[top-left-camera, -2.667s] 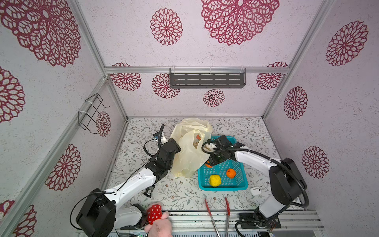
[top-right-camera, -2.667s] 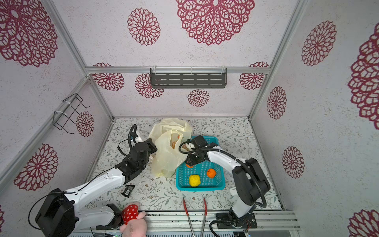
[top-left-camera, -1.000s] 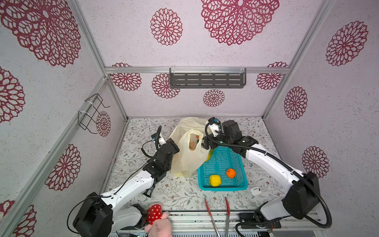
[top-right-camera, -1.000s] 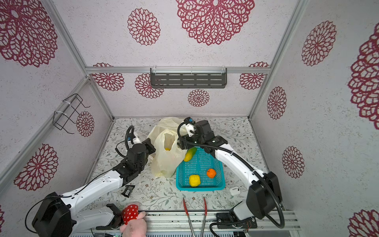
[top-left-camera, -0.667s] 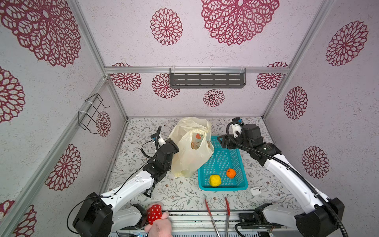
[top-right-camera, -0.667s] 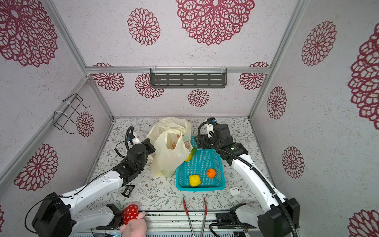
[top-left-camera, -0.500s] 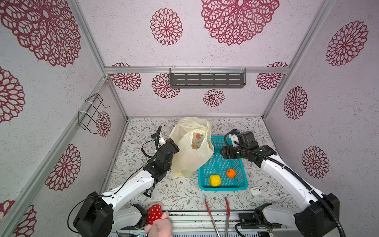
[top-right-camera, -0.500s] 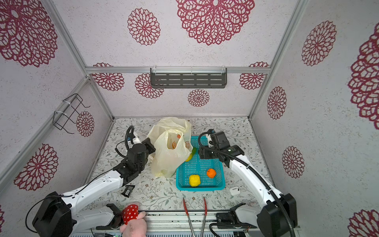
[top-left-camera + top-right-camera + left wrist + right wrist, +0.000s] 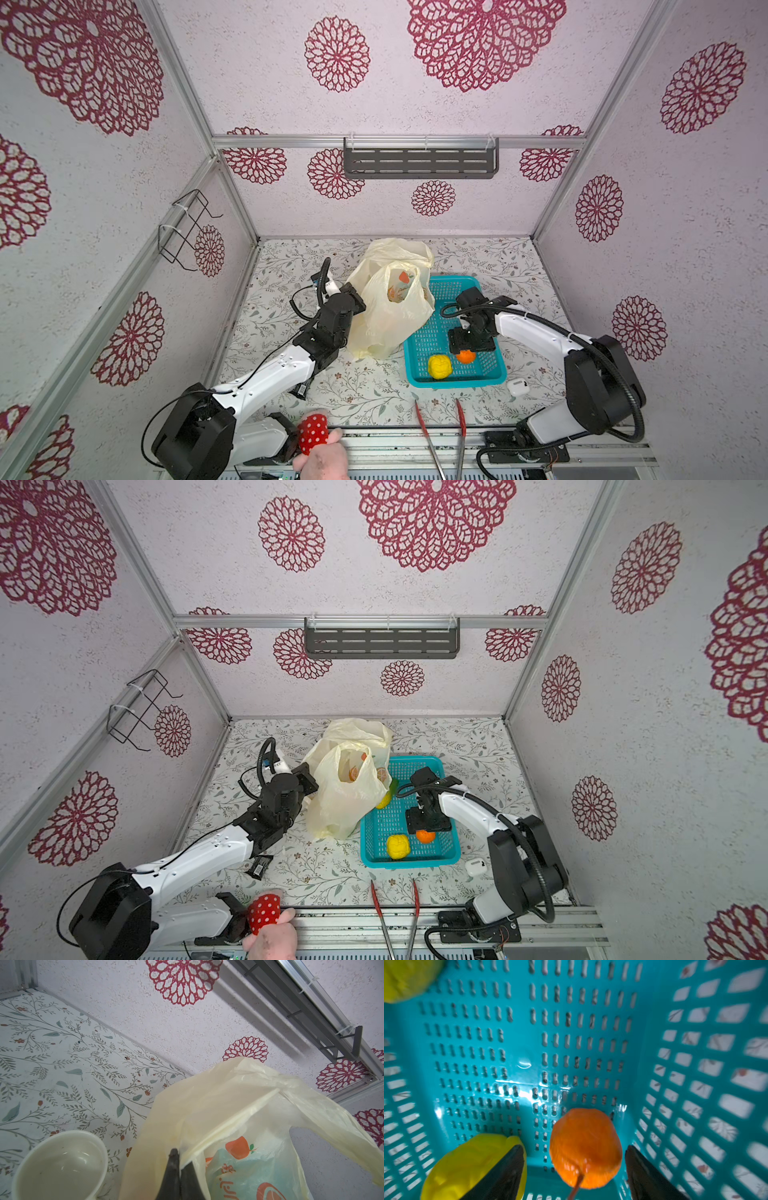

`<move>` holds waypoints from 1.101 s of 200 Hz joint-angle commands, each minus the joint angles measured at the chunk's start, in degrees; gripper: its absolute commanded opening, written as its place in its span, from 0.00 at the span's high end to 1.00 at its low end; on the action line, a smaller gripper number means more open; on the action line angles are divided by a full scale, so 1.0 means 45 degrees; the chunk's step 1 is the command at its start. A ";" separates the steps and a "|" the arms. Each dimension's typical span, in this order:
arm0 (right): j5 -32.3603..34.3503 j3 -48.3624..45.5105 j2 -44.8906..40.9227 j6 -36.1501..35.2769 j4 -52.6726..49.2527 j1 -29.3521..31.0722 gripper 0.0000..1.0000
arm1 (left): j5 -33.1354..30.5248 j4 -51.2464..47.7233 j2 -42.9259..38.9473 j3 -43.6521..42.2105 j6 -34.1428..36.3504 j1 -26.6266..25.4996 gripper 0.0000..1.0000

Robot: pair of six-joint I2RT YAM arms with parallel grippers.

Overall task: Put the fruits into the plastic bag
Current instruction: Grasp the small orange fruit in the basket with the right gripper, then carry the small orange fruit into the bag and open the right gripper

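The pale-yellow plastic bag [image 9: 390,316] [image 9: 345,800] stands upright left of the teal basket [image 9: 494,368] [image 9: 415,860]. My left gripper [image 9: 356,297] [image 9: 178,1159] is shut on the bag's [image 9: 228,1118] rim and holds its mouth up. My right gripper [image 9: 468,349] [image 9: 574,1147] is down in the basket [image 9: 695,1064], open, with one finger on each side of an orange [image 9: 585,1147] [image 9: 466,356], not touching it. A bumpy yellow lemon [image 9: 439,366] [image 9: 471,1165] lies beside it. A yellow-green fruit [image 9: 384,798] [image 9: 404,978] rests at the basket's far corner against the bag.
A pink plush toy with a red white-dotted part lies [image 9: 312,428] at the front edge. Red tongs [image 9: 440,432] and a white earbud case [image 9: 517,386] lie in front of the basket. A white bowl [image 9: 60,1167] sits by the bag, and a small black item [image 9: 258,865] under the left arm.
My right gripper left the bag's mouth, swung out to the right, then came down into the basket over the orange. The left gripper kept its hold on the bag.
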 commanded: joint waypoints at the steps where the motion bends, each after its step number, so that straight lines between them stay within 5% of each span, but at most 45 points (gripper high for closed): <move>1: 0.0148 -0.0155 0.0345 0.0400 -0.0125 0.0251 0.26 | 0.0109 -0.0152 -0.0617 -0.0172 0.0123 0.0063 1.00; 61: 0.0288 0.0114 0.0355 0.0694 0.0533 0.0368 0.62 | 0.0313 -0.0795 -0.1083 -0.0095 0.0378 0.0116 1.00; 120: 0.1143 0.4249 -0.1128 0.0599 0.2020 0.0329 0.64 | 0.0379 -0.1000 -0.1104 0.0085 0.0035 0.0115 1.00; 178: -0.2861 0.6708 0.0463 0.0061 0.4889 0.1028 0.63 | 0.0446 -0.2114 -0.1412 0.0465 0.0064 0.0120 1.00; 220: -0.5033 0.6491 0.1255 0.0291 0.5897 0.2345 0.61 | 0.0536 -0.2533 -0.1680 0.0570 0.0127 0.0115 1.00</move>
